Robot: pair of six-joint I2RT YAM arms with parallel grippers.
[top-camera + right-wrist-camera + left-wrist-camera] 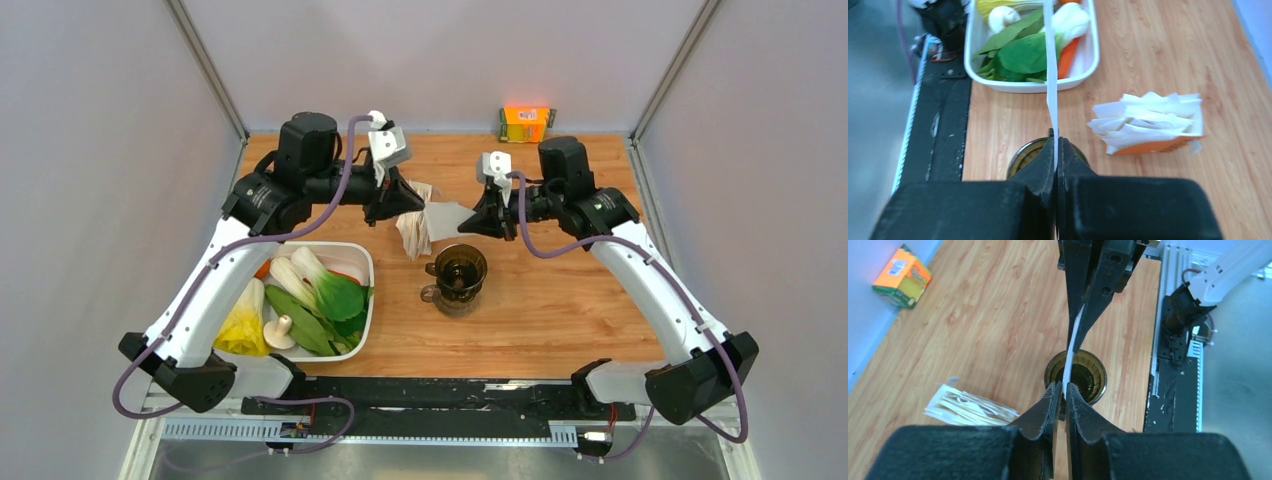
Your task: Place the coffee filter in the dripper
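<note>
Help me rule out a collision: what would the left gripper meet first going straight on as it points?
Probably the right gripper, pinching the same coffee filter just ahead, though depth is unclear.

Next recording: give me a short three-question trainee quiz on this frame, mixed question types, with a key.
1. True or false: the thin white paper coffee filter already sits inside the dark brown see-through dripper.
2. The filter is pinched by: A the left gripper alone; B the right gripper alone; C both.
3. Fill in: the white rectangular tray of green vegetables lies on the ___ arm's side.
Key: 1 false; 2 C; 3 left.
</note>
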